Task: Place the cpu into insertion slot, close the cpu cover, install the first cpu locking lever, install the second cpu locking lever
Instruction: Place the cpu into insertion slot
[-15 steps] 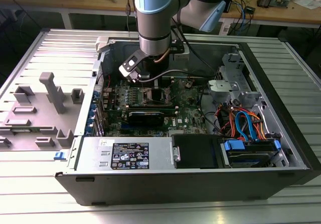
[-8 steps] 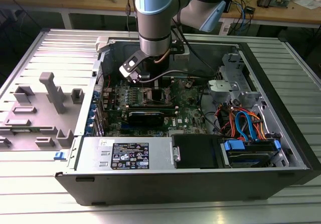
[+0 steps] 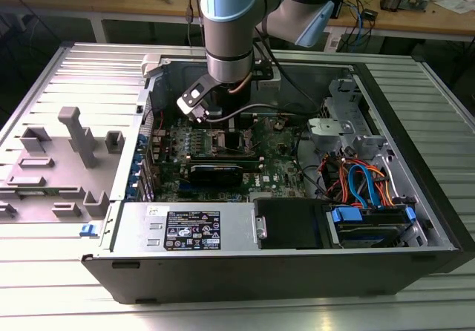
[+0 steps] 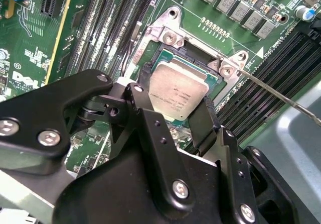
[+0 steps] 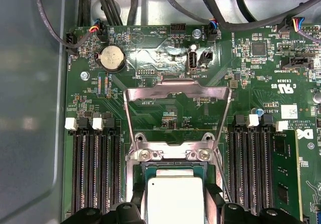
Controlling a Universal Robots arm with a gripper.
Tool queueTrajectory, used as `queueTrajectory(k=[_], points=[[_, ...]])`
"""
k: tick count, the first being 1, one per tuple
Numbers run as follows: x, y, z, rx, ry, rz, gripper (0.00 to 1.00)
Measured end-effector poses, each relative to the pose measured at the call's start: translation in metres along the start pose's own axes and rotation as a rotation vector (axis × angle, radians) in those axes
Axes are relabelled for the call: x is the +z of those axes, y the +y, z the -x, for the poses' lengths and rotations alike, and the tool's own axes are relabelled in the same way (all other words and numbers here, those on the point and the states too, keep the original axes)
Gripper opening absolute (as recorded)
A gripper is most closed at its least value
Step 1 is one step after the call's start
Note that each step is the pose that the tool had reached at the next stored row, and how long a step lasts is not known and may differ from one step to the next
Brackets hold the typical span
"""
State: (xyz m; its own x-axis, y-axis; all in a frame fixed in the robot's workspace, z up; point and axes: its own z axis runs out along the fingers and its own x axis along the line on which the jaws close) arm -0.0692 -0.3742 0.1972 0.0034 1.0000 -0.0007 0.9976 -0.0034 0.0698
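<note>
The fingers of the gripper clasp the cpu by two opposite edges — it lies flat between them, squarely over the insertion slot. The cpu cover stands swung open beyond the fingertips.

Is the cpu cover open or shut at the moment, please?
Open: in the first wrist view the cpu cover is swung back off the insertion slot, with the cpu uncovered.
</note>
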Motion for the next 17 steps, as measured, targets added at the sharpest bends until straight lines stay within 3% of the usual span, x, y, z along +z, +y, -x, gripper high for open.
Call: queueTrajectory(k=[11,13,17], points=[[0.0001,0.0001,0.0000,0.000,0.0005,0.0001,0.55],[0.0002,0.0001,-0.0001,0.000,0.0004,0.0003,0.62],[0.0000,0.0000,0.0000,0.000,0.0000,0.0000,0.62]])
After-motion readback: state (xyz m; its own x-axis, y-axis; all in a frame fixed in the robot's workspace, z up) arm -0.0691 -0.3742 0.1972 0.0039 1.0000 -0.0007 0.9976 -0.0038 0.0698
